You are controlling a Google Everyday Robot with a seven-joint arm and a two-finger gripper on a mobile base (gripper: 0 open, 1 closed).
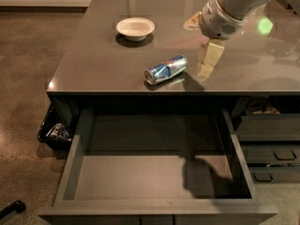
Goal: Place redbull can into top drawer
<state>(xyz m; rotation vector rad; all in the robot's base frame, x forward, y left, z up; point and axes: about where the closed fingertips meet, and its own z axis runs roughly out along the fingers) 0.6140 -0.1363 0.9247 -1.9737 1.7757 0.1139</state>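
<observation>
Redbull can (165,70) on ctr (103,64), fingers (208,62) just beside.

Office kitchen, counter (108,69) with drawers (269,130), tool (206,65) above

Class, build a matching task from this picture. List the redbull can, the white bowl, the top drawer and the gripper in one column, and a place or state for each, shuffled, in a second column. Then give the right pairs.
Column one
1. redbull can
2. white bowl
3. top drawer
4. gripper

Column two
A. upright, at the counter's back left
B. above the counter, just right of the can
C. on its side near the counter's front edge
D. pulled open below the counter

Pairs: 1-C, 2-A, 3-D, 4-B
</observation>
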